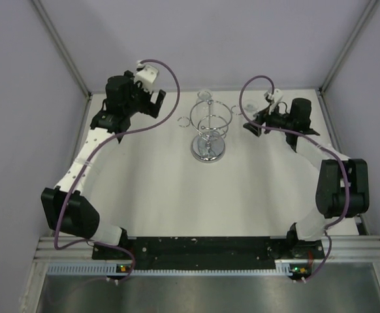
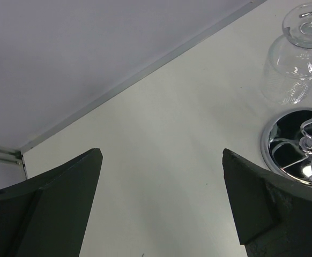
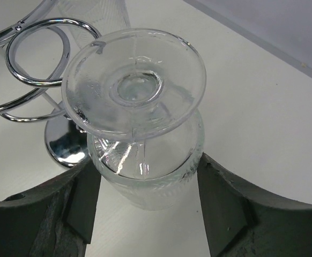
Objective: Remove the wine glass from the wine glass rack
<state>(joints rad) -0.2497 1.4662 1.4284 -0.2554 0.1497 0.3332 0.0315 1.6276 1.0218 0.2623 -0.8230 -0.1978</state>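
Right claw (image 3: 145, 179) is pinching the upturned glass (image 3: 134, 85) at the rack's (image 1: 209, 130) three o'clock, seemingly freed already; left claw (image 2: 161, 160) is hanging spread, empty.

White table (image 1: 151, 189), pale lilac walls (image 1: 196, 39)

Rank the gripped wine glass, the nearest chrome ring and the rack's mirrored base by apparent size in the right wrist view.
1. wine glass: largest, but also closest to the camera.
2. chrome ring.
3. mirrored base: smallest as seen, partly hidden behind the glass, so unsure.
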